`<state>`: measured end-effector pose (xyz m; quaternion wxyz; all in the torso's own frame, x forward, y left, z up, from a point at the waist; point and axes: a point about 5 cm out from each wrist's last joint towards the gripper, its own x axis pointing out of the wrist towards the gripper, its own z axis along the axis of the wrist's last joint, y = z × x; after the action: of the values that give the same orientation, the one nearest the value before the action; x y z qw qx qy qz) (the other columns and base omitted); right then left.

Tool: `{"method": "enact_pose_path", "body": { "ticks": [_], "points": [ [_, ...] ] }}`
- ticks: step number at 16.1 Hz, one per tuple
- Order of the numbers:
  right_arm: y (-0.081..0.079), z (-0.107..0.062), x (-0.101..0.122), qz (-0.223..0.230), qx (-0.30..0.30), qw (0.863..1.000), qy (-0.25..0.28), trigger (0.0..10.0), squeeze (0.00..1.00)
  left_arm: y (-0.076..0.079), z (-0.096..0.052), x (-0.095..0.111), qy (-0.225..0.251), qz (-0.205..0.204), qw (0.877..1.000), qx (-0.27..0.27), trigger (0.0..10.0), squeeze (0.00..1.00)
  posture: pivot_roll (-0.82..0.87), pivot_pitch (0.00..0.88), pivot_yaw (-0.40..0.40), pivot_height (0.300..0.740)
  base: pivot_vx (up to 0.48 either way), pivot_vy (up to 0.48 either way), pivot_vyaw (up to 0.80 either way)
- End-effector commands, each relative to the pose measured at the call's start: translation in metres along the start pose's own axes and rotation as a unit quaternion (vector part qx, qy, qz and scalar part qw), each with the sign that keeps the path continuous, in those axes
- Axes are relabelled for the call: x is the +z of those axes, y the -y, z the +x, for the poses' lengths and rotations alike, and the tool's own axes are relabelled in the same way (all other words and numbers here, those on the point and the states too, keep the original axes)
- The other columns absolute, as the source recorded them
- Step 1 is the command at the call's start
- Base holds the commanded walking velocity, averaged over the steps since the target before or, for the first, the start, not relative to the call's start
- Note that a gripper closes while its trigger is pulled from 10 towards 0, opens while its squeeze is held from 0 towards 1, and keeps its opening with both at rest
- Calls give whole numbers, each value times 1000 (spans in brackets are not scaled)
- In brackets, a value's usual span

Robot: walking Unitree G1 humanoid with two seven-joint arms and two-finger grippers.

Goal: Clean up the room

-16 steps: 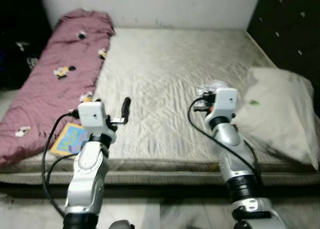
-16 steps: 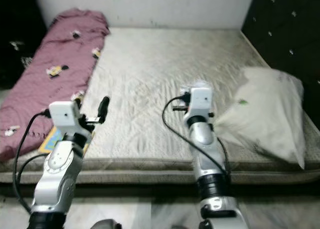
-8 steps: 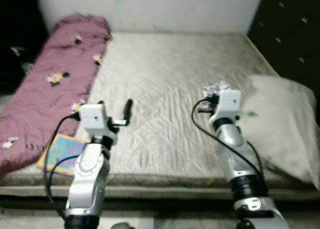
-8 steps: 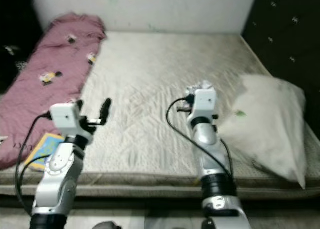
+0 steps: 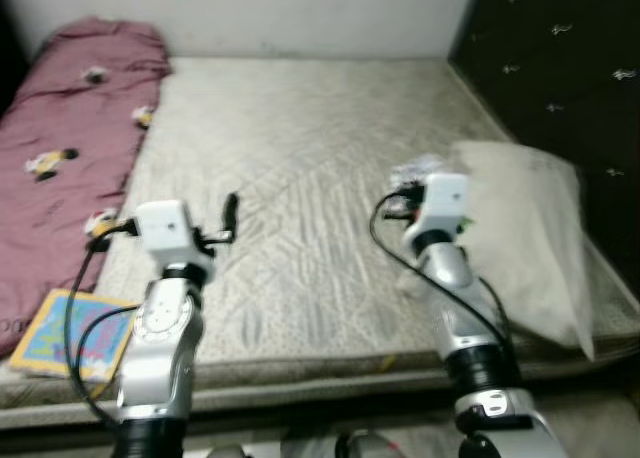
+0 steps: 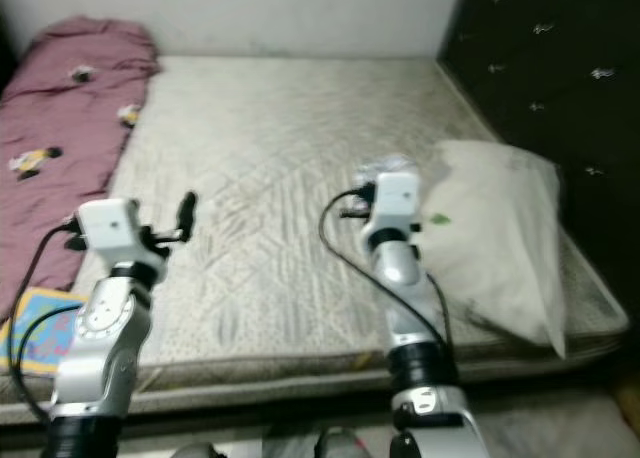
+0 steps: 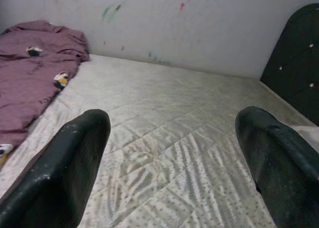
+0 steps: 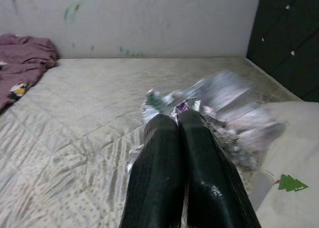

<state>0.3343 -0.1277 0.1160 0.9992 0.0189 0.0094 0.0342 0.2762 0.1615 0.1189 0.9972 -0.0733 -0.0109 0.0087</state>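
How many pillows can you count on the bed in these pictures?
1. The white pillow lies at the mattress's right edge, by the dark headboard, beside the right gripper. Others could hide under the maroon blanket.

You have two grippers in front of you: the left gripper (image 7: 169,163), one, with its two black fingers (image 7: 60,173) spread wide apart, and the right gripper (image 8: 178,138), one, with its two fingers pressed together on one crinkled plastic wrapper (image 8: 234,113). Under both sits one mattress (image 5: 310,158). Just beyond the right gripper, on its outer side, you get one white pillow (image 5: 525,228). Out past the left gripper's outer side lies one maroon blanket (image 5: 60,148), and nearer you on that same side, one colourful book (image 5: 60,333). Behind the pillow stands one dark tufted headboard (image 5: 560,68).
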Motion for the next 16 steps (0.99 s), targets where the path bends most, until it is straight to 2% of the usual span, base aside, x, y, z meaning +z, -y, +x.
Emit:
{"method": "enact_pose_path", "body": {
  "ticks": [1, 5, 16],
  "points": [
    [4, -1, 2, -3, -6, 1000, 6, 10000, 0, 3, 0, 1, 1, 6, 1000, -7, 10000, 0, -22, 0, 1, 740, 0, 439, -469],
    [4, -1, 3, -3, -4, 1000, 7, 10000, 0, 6, 1, 3, 8, 1, 1000, -18, 10000, 0, -26, 0, 3, 740, 0, 0, 0],
    [2, 1, 0, -11, 4, 1000, -6, 10000, 0, 11, 1, 2, 5, -17, 999, -36, 10000, 0, -24, 0, -4, 740, 0, 466, 0]
  ]
}}
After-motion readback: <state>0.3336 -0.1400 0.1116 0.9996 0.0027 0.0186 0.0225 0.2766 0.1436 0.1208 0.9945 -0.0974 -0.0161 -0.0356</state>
